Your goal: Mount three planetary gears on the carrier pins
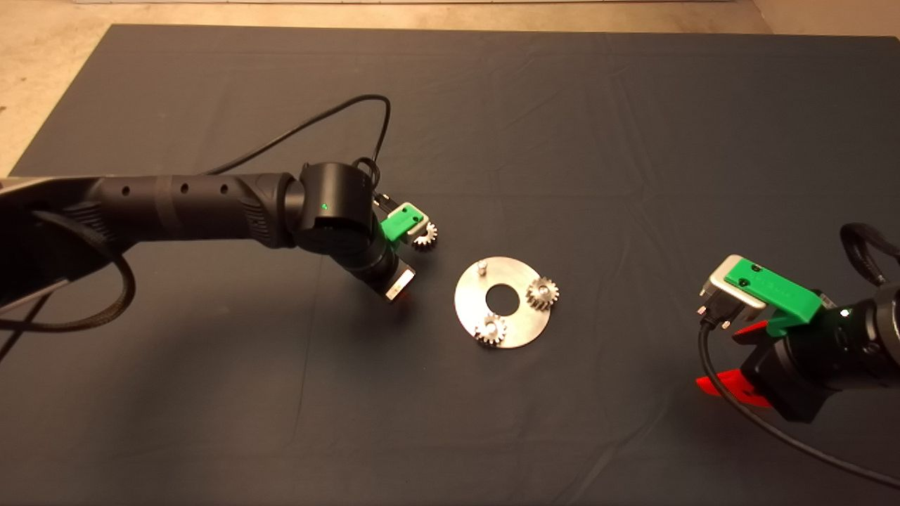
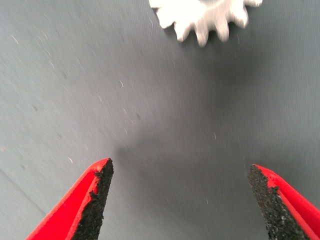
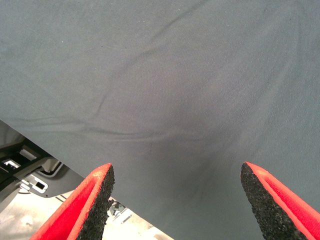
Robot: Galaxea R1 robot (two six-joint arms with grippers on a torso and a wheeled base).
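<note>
Presently we are listing the items on the dark mat [image 1: 211, 393] as follows.

Item one: the flat round disc [image 1: 517, 330], lying near the middle of the mat. Two of the planetary gears are already sitting on it, one [image 1: 542, 292] beside the central hole on the right, one [image 1: 490, 329] at the lower left rim. We are counting one bare carrier pin [image 1: 482, 267], standing upright at the disc's upper left.

Item two: the third gear [image 1: 425, 236], lying flat on the mat, apart from the disc and to its upper left. In the left wrist view it [image 2: 205, 17] is showing only its toothed edge, ahead of the fingers.

Item three: the left gripper [image 2: 181, 195], reaching in beside that gear with its fingers spread wide and nothing between them; the pads are hovering over bare mat.

Item four: the right gripper [image 3: 177, 195], waiting at the lower right, fingers likewise apart and empty.

We are judging the step in hand to be the pick-up of the last gear. The next move is calling for the left gripper to advance until the gear sits between the pads, close on it, then carry it over and line its bore with the free pin.
</note>
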